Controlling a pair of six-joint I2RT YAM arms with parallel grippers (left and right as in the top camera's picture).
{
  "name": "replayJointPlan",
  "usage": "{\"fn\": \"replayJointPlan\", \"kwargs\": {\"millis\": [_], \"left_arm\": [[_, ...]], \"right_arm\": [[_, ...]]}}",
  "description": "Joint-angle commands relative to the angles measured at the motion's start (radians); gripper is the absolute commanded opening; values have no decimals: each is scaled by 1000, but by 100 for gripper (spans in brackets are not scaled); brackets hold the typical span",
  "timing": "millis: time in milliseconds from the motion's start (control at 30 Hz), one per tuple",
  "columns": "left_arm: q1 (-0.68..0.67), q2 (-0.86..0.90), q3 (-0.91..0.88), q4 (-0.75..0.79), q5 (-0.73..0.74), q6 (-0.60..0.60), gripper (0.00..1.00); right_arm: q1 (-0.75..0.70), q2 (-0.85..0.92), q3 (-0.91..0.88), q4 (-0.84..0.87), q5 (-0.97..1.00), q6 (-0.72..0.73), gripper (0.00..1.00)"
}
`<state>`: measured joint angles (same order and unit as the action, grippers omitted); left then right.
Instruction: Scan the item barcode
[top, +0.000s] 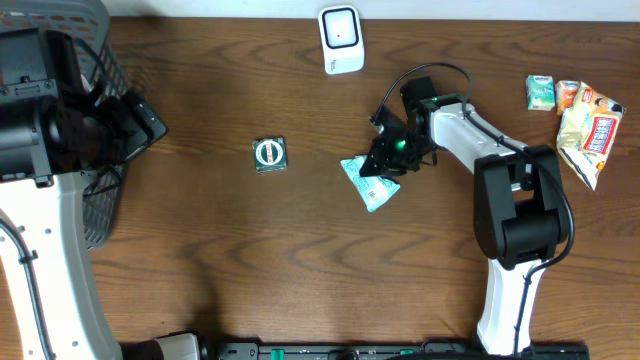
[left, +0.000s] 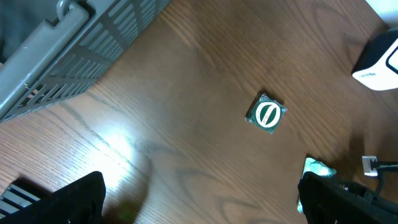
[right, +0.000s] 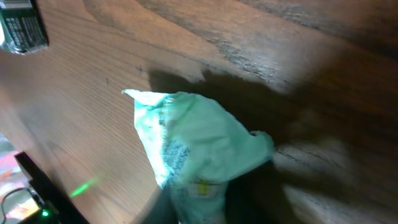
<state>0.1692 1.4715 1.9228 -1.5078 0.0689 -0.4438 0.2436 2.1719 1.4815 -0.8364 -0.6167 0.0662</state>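
Note:
My right gripper (top: 386, 160) is shut on a crumpled teal packet (top: 371, 184) that lies on the wooden table near the middle. In the right wrist view the teal packet (right: 193, 140) fills the centre, pinched at its lower end between my right gripper's (right: 200, 202) dark fingers. A white barcode scanner (top: 341, 40) stands at the far edge, apart from the packet. My left gripper (top: 150, 124) hangs open at the left; in its own view the left gripper (left: 202, 200) has bare wood between its fingers (left: 74, 199).
A small dark green square packet with a white round label (top: 269, 154) lies left of centre. A grey basket (top: 100, 60) stands at the far left. Several snack packs (top: 580, 115) lie at the right edge. The right arm's base (top: 520, 210) stands front right.

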Motion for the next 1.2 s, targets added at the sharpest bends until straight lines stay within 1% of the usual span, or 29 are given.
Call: {"fn": "replayJointPlan", "kwargs": {"millis": [0, 100, 233, 300, 333, 467, 533, 667, 767, 900, 1000, 1067, 1100, 1133, 1167], "left_arm": [[5, -2, 5, -2, -7, 9, 98], [5, -2, 5, -2, -7, 9, 98], [5, -2, 5, -2, -7, 9, 98], [5, -2, 5, -2, -7, 9, 98], [5, -2, 5, -2, -7, 9, 98], [5, -2, 5, -2, -7, 9, 98], [5, -2, 5, -2, -7, 9, 98], [5, -2, 5, -2, -7, 9, 98], [5, -2, 5, -2, -7, 9, 98], [5, -2, 5, -2, -7, 9, 98], [5, -2, 5, -2, -7, 9, 98], [5, -2, 5, -2, -7, 9, 98], [5, -2, 5, -2, -7, 10, 98], [5, -2, 5, -2, -7, 9, 98], [5, -2, 5, -2, -7, 9, 98]], "right_arm": [[0, 6, -17, 6, 18, 8, 1], [-23, -3, -4, 12, -76, 8, 1], [-85, -70, 40, 35, -225, 13, 1], [-109, -121, 45, 70, -259, 57, 1], [-124, -176, 45, 110, -269, 108, 1], [-124, -293, 45, 189, -285, 209, 1], [-106, -365, 45, 235, -287, 291, 1], [-61, -433, 45, 282, -280, 334, 1], [-33, -438, 45, 284, -260, 360, 1], [-19, -436, 44, 285, -243, 360, 1], [-15, -436, 44, 278, -175, 360, 1], [-5, -436, 44, 255, -72, 360, 1], [8, -436, 43, 231, 47, 359, 1], [15, -435, 43, 217, 120, 359, 1], [35, -435, 41, 185, 306, 359, 1]]}}
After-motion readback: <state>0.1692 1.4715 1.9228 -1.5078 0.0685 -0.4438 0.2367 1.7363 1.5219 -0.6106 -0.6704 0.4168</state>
